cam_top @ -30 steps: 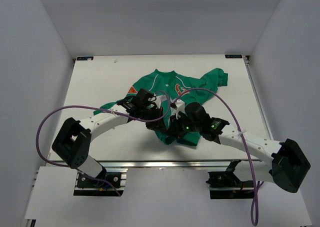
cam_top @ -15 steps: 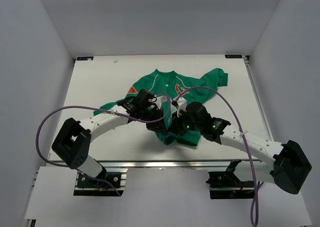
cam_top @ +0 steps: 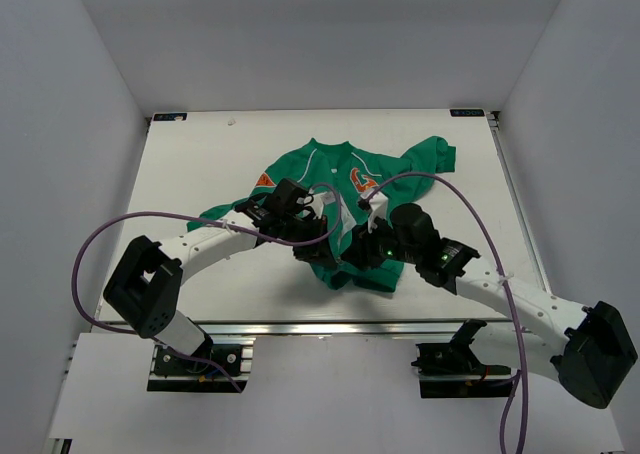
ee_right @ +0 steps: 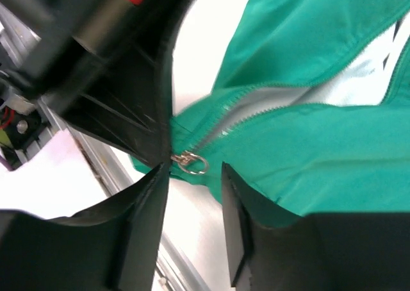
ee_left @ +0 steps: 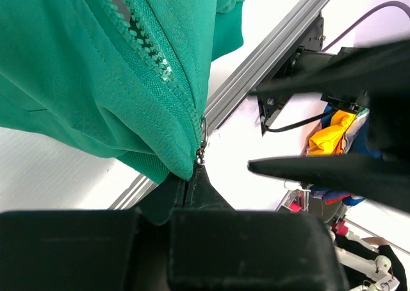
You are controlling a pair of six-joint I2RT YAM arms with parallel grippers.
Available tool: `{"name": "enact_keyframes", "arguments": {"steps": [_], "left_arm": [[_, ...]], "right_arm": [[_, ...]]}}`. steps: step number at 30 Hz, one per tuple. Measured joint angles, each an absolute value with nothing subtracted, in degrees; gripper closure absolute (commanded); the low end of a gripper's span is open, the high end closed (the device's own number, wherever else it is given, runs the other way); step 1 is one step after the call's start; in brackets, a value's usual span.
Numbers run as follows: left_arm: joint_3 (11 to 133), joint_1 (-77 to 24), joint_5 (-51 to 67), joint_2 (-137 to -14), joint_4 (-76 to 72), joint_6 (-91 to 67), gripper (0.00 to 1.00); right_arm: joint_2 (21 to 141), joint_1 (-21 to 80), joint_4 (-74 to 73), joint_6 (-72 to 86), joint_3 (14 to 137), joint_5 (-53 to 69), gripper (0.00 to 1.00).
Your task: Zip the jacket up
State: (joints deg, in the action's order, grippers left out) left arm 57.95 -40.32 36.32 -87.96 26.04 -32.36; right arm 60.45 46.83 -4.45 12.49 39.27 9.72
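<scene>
At the table's (cam_top: 200, 164) near edge, the left gripper (ee_left: 190, 177) pinches the jacket (cam_top: 345, 186) by its hem while the right gripper (ee_right: 192, 175), jaws parted, straddles the pull (ee_right: 190, 161), the zip barely started.

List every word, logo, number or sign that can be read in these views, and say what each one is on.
No text can be read in any view.
On the jacket, the chest logo: orange, letter-like, too small to read.
The sleeve patch: orange, too small to read.
The dark tags at the far corners of the table: too small to read.
Both wrist views: no writing shows.
</scene>
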Motion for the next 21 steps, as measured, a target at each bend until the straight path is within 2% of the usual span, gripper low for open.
{"name": "enact_keyframes", "arguments": {"steps": [3,10,21], "left_arm": [[57.06,-40.32,36.95,-87.96,24.58,-32.58,1.00],[54.61,-40.32,39.70,-87.92,20.60,-33.65,1.00],[52.90,-40.32,43.11,-87.24,15.64,-35.75,1.00]], "right_arm": [[60.60,43.35,-3.03,12.29,36.82,14.41,0.48],[61.41,38.22,2.72,12.67,33.32,26.35,0.43],[63.99,35.22,8.21,13.58,31.97,38.24,0.40]]}}
